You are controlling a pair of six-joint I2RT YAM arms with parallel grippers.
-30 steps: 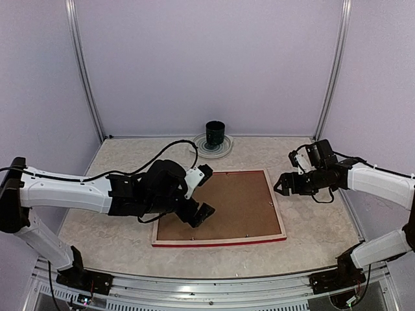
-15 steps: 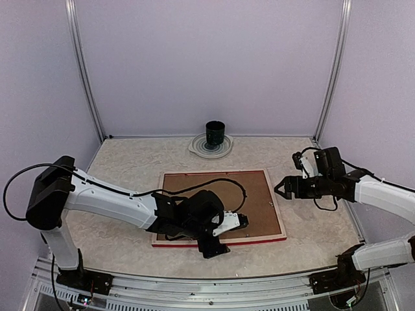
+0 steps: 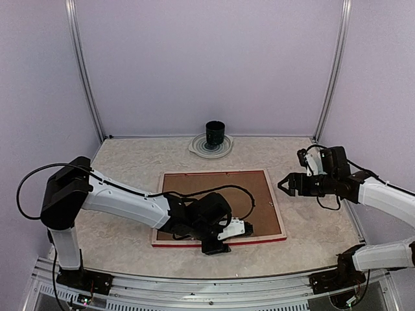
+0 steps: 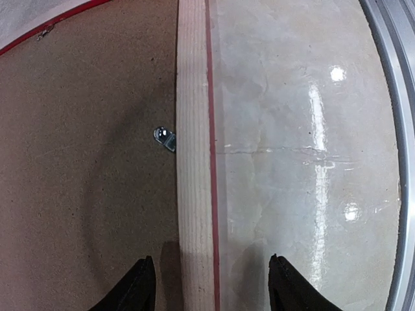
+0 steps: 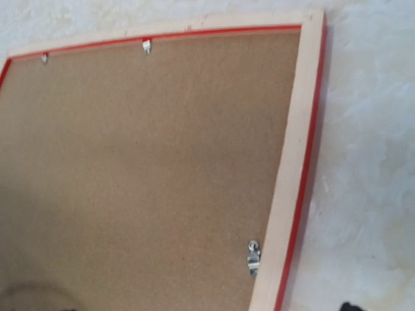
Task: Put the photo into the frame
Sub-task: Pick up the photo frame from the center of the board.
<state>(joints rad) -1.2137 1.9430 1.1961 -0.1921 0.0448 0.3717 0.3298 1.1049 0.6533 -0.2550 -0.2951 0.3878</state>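
L fingers (image 4: 144, 288) apart astride near rail of thin red rectangular wood frame (image 4: 193, 162), R fingers (image 3: 286, 179) apart nearby; shallow pinch cd slip off

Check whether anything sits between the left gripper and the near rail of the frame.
Nothing visible does. In the left wrist view the left gripper straddles the near rail of the frame, one finger over the brown backing board, the other over the table, with open gaps on either side.

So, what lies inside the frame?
A brown backing board fills the frame, held by small metal clips. Whatever lies under the board is covered, so the photo cannot be seen.
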